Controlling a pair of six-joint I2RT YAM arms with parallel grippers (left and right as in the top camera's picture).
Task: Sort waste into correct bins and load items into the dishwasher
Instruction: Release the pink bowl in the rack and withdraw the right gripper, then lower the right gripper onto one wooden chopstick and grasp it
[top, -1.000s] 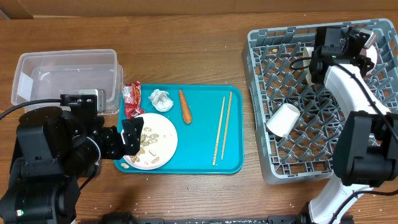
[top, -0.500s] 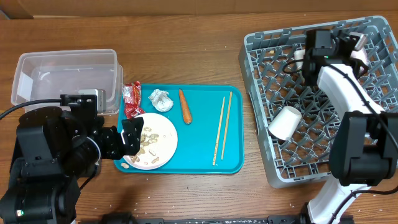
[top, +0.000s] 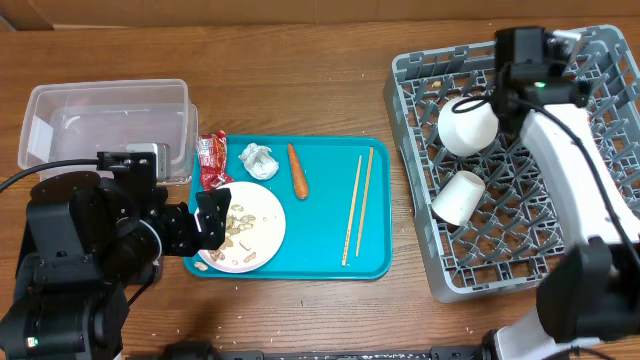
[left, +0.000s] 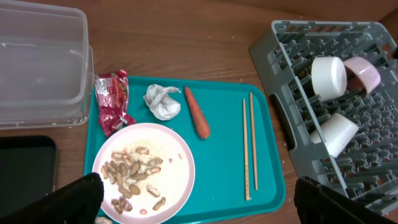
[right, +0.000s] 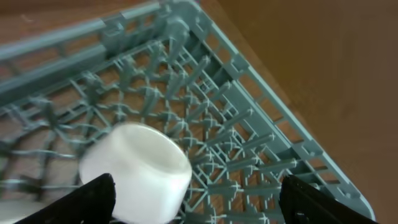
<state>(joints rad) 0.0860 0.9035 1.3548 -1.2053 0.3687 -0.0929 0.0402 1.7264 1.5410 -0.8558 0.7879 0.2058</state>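
My right gripper (top: 520, 70) (right: 199, 208) hangs open over the grey dishwasher rack (top: 480, 270). A white bowl (top: 468, 125) (right: 140, 174) lies on its side in the rack, just inside the gripper's left finger (right: 99, 199); whether they touch I cannot tell. A white cup (top: 458, 195) and a pinkish bowl (left: 364, 71) also lie in the rack. My left gripper (top: 205, 222) (left: 199, 211) is open and empty above a white plate (top: 262, 215) of food scraps. On the teal tray (top: 320, 250) lie a red wrapper (top: 212, 160), a tissue (top: 259, 160), a carrot (top: 297, 171) and chopsticks (top: 358, 205).
A clear plastic tub (top: 105, 125) stands at the far left of the table. A flat black tray (left: 25, 168) lies in front of it, under my left arm in the overhead view. Bare wooden table separates the teal tray from the rack.
My right gripper has opened and let go of the white bowl, which now lies in the rack's upper left. The left arm has not moved.
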